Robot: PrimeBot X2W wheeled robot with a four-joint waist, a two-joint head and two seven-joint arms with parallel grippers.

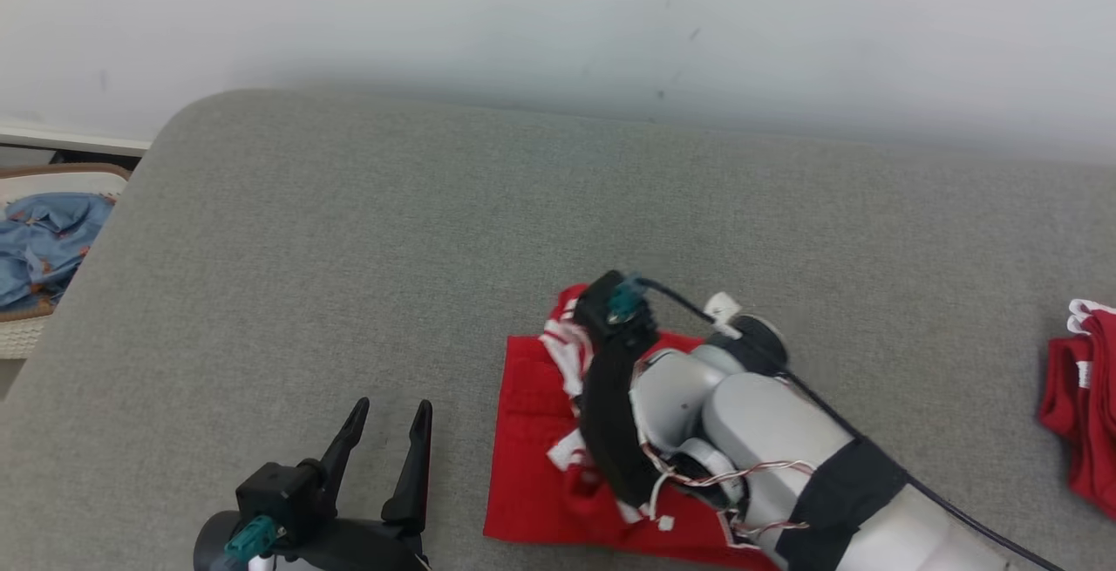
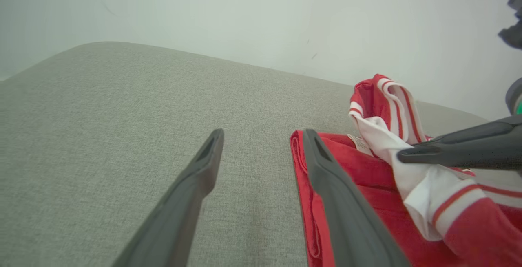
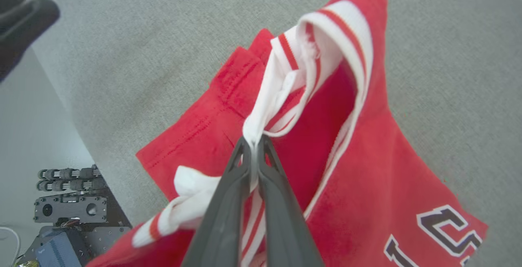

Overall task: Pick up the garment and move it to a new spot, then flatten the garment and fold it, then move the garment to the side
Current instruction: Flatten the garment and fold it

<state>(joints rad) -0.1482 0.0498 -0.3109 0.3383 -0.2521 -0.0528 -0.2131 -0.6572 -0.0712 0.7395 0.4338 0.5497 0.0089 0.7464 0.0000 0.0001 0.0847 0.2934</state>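
Red, white-trimmed jersey (image 3: 367, 169) sat pinched in your right end effector (image 3: 253, 142), your left end effector (image 1: 393, 405) spread empty; you likely needed a slow, level fold.

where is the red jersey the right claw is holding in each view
head view: red jersey at lower centre on the grey cushion, partly under the right arm.
left wrist view: right side, beside the open left claw.
right wrist view: centre to lower right, lettering at the lower right corner.
shared landmark: the white striped trim, pinched by the right claw, shows in all three.
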